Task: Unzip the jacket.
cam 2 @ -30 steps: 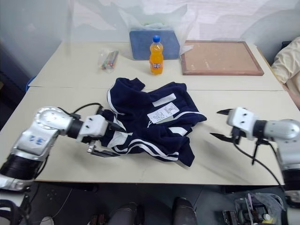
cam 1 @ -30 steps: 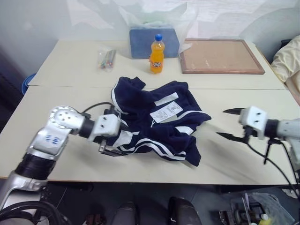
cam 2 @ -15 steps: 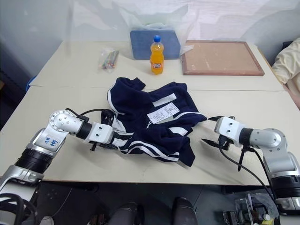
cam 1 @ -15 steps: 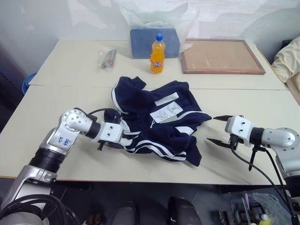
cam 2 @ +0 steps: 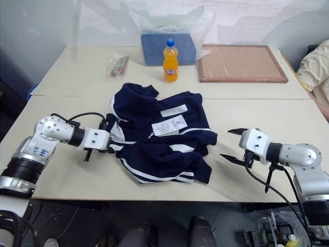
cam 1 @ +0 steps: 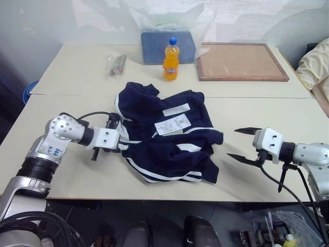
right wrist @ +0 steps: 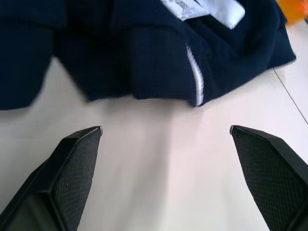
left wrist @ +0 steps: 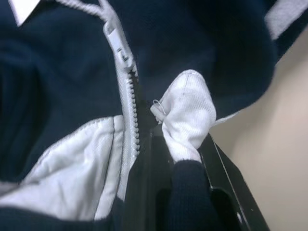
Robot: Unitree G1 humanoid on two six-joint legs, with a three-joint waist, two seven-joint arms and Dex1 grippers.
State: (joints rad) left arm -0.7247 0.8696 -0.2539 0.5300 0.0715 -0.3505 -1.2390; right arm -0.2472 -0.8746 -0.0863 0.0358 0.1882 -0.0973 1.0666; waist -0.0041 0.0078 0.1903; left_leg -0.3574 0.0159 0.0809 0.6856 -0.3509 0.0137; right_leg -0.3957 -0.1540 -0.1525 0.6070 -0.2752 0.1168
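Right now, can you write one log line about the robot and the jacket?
left gripper: shut on jacket fabric beside zipper | right gripper: open, apart from jacket | zipper: not yet opened

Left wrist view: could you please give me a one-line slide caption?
Left claw shut on a white fold of the navy jacket, beside its white zipper.

Lighting was even and diffuse — bright, no glare on the pale table (cam 1: 247,110). Shadows were soft, falling under the jacket (cam 1: 164,136) edge and beneath both arms. Head views were sharp centrally, softer toward the back wall. Left wrist view was fairly sharp — close fabric in focus.
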